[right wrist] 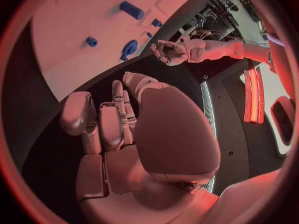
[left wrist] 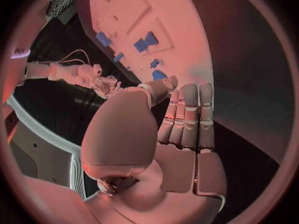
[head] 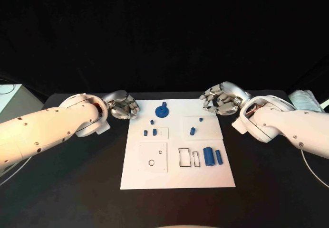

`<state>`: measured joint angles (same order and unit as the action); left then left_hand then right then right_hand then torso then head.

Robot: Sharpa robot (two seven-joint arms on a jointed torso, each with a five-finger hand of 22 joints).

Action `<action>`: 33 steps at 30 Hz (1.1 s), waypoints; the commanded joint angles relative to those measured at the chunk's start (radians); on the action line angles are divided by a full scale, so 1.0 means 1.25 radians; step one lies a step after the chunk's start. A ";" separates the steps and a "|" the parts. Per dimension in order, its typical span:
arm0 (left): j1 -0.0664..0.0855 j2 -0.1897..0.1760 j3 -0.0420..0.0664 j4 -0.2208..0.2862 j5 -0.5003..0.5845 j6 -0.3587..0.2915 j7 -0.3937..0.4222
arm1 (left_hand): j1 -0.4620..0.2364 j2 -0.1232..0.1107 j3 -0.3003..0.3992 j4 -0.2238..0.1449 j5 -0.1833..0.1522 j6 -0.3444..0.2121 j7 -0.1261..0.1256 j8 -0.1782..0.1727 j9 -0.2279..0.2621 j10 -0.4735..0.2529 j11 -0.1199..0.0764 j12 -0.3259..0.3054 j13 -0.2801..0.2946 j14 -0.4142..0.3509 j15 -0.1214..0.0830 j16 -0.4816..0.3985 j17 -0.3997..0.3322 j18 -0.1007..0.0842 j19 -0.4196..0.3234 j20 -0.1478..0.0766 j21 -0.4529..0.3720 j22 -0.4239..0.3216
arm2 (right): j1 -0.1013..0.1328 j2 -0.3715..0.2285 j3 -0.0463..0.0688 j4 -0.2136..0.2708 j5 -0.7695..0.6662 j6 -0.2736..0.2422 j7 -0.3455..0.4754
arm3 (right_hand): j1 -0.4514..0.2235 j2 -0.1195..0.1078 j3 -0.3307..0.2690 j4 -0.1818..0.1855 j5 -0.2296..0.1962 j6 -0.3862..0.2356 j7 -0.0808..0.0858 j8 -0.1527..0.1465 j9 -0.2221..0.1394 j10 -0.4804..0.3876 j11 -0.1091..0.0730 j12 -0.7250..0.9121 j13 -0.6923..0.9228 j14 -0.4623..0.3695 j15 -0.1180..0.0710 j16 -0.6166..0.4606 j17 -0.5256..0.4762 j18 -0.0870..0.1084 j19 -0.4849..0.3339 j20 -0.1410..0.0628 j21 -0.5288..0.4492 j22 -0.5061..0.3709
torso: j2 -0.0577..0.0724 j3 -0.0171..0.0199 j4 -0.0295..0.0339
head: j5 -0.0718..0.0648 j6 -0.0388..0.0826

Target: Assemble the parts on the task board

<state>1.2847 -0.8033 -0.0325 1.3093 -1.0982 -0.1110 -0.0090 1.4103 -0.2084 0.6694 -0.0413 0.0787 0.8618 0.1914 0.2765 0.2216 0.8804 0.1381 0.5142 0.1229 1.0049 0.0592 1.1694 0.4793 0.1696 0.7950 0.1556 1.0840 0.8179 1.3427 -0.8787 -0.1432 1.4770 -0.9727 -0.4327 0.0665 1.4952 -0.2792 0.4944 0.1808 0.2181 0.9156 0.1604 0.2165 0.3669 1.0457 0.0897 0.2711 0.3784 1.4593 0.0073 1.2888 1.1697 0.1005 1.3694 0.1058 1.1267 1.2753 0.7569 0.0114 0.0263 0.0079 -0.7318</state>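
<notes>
My left hand [head: 122, 105] and right hand [head: 219, 100] hover empty, fingers loosely curled, flanking the task board's [head: 206, 178] far end. Blue parts lie on it: a round disc [head: 161, 111] nearest both hands. I'd reach slowly, pinching from above.

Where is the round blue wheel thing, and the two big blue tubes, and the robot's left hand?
Round blue wheel [head: 161, 111], head view, on its middle.
Two big blue tubes [head: 208, 156], head view, on the thicker tube's middle.
Left hand [head: 123, 104], head view, on the middle of the hand.
</notes>
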 commanded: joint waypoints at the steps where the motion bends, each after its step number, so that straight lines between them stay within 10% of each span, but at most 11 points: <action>1: 0.001 -0.020 0.003 0.024 0.217 -0.034 0.089 | -0.010 0.004 -0.002 0.010 -0.003 0.000 0.006 -0.002 -0.001 -0.005 0.000 -0.002 -0.004 -0.002 0.003 -0.021 -0.014 0.011 -0.009 0.005 -0.011 -0.005 | -0.004 0.004 -0.001 -0.006 -0.213 0.069 -0.024 | -0.015 -0.006 0.016 -0.015 -0.009 0.010 0.000 0.005 0.001 0.007 0.001 -0.022 -0.031 0.019 0.000 0.010 0.013 -0.007 0.012 0.000 0.017 0.014 | 0.001 0.0013 0.0005 | -0.012 0.006; 15: 0.000 -0.118 0.005 0.140 0.622 -0.053 0.266 | -0.056 -0.001 -0.074 0.059 -0.004 -0.008 0.007 -0.005 -0.001 0.008 -0.001 0.013 -0.010 0.011 0.005 -0.059 -0.036 0.012 0.016 0.011 -0.098 -0.070 | -0.026 0.024 -0.006 -0.009 -0.474 0.076 -0.119 | -0.059 -0.007 0.006 -0.047 -0.034 0.011 -0.003 -0.001 -0.002 -0.015 0.006 -0.062 -0.090 0.021 0.005 0.012 0.013 -0.009 0.019 0.004 0.027 0.025 | 0.002 -0.0005 0.0012 | -0.030 0.015; 33: 0.000 -0.147 0.004 0.174 0.674 -0.062 0.290 | -0.044 0.008 -0.074 0.056 -0.002 -0.004 0.007 -0.003 0.000 0.011 -0.001 0.013 -0.013 0.008 0.004 -0.068 -0.040 0.012 0.024 0.009 -0.109 -0.080 | -0.039 0.056 -0.008 -0.015 -0.553 0.093 -0.192 | -0.073 0.020 0.066 -0.064 -0.099 0.053 -0.014 0.008 -0.001 0.009 0.000 -0.066 -0.138 0.022 -0.001 0.010 0.011 -0.011 0.026 0.000 0.036 0.036 | 0.002 -0.0012 0.0021 | -0.028 0.011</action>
<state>1.2840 -0.9874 -0.0276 1.5221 -0.2829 -0.1818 0.3255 1.3525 -0.2053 0.5821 0.0318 0.0787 0.8563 0.2001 0.2711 0.2196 0.8855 0.1382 0.5257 0.1086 1.0133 0.0664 1.0878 0.4304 0.1696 0.8191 0.1677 0.9514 0.7190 1.2953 -0.8110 -0.1527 1.4590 -1.6165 -0.3446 -0.1384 1.3992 -0.2623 0.5706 0.1023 0.1037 0.9765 0.1426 0.2239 0.3647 1.0483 0.0879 0.1918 0.2085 1.4631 0.0109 1.3037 1.1832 0.1005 1.3993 0.1068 1.1696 1.3081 0.7580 0.0094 0.0286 -0.0281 -0.7163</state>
